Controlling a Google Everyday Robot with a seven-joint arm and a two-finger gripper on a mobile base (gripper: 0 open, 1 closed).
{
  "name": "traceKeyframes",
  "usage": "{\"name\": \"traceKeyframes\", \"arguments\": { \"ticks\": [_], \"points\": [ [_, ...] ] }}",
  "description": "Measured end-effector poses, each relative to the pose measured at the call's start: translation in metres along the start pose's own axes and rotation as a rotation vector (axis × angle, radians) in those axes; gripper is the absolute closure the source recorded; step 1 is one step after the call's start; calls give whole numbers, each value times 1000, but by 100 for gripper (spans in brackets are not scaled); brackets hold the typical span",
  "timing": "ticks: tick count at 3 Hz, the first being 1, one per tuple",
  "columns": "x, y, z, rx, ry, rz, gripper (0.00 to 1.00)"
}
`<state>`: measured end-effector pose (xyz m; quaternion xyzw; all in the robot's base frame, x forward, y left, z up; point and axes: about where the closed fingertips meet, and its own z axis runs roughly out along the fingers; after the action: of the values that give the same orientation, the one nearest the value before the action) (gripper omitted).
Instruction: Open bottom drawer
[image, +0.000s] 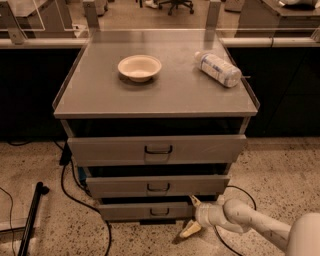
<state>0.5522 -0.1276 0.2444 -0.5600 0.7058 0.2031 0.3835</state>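
The bottom drawer (145, 211) is the lowest, narrowest grey front of the cabinet, with a small dark handle (159, 212) at its centre. It stands slightly out from the cabinet body. My gripper (191, 216) is at the drawer's right end, low near the floor. One yellowish fingertip (194, 201) is up by the drawer's top right corner and the other (190, 229) is down by the floor, so the fingers are spread apart. Nothing is held. The white arm (255, 225) reaches in from the lower right.
Above are the middle drawer (157, 185) and the wide top drawer (157, 149). On the cabinet top sit a cream bowl (139, 67) and a lying plastic bottle (217, 69). Black cables (75, 192) run on the speckled floor at left, beside a dark pole (31, 217).
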Motion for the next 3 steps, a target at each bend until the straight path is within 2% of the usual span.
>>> {"name": "traceKeyframes", "arguments": {
  "ticks": [1,3],
  "points": [
    [0,0,0,0,0,0,0],
    [14,-11,39,-36,-19,12,0]
  ]
}}
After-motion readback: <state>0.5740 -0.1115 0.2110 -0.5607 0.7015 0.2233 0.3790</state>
